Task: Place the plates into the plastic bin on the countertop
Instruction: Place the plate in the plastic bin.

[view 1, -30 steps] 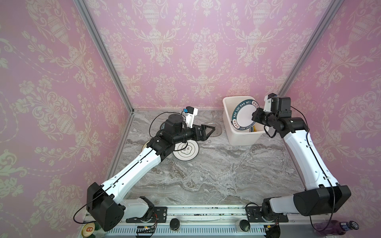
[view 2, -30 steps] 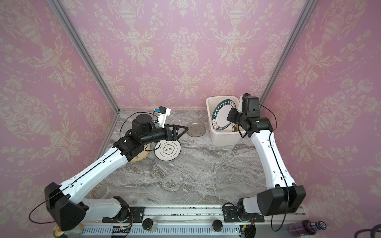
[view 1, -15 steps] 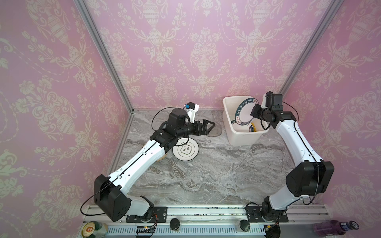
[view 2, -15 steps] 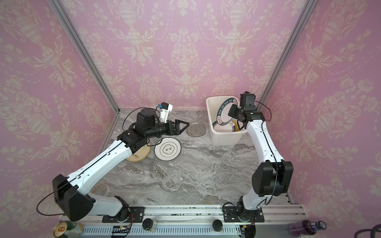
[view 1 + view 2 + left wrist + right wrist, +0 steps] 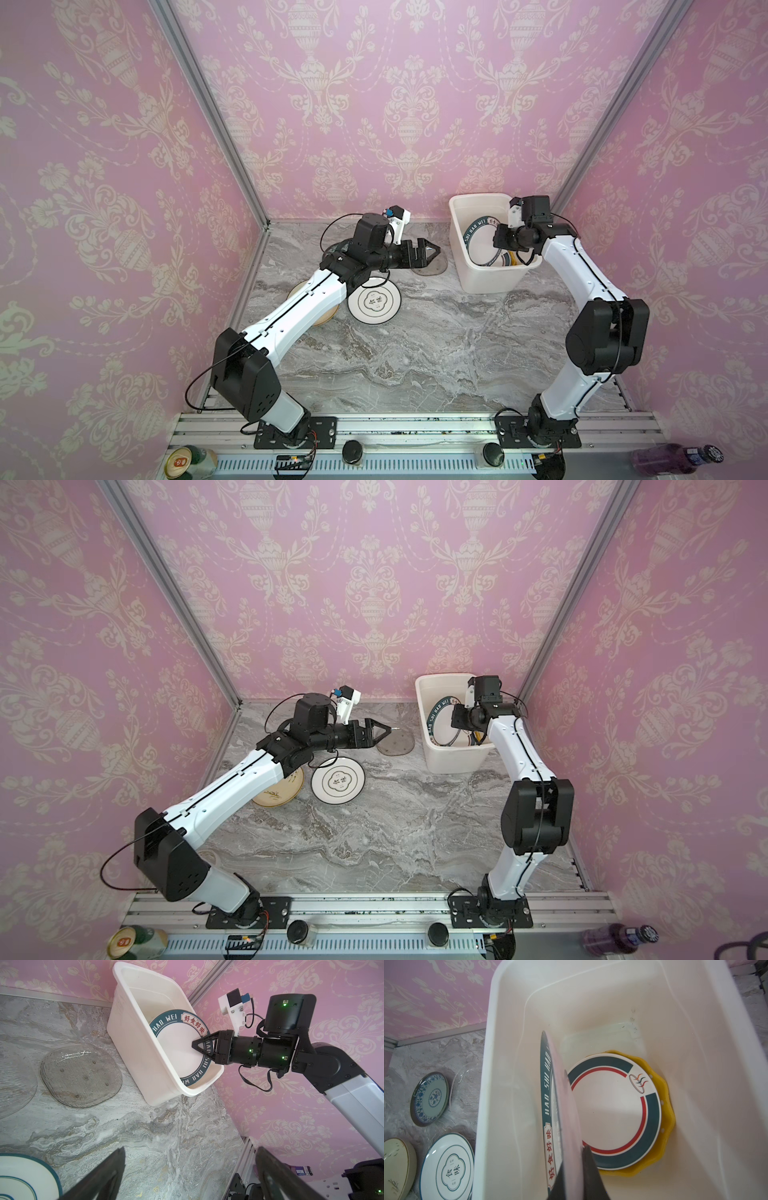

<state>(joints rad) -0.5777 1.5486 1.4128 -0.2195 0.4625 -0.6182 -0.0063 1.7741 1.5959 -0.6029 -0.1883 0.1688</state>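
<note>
Plate (image 5: pixel 178 1049) pinched by right hand (image 5: pixel 193 1045) inside bin (image 5: pixel 128 1043); left hand (image 5: pixel 432 252) agape.

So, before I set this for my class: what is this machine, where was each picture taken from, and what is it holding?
Two robot arms work over a marble countertop. Two pictures look down from overhead; two come from cameras on the arms' wrists. The right tool is shut on the rim of a lettered plate, held on edge inside the white bin, where a red-ringed plate lies on a yellow plate. The left tool is open and holds nothing. On the countertop lie a glass plate, a white emblem plate, a cream plate and a teal plate.
</note>
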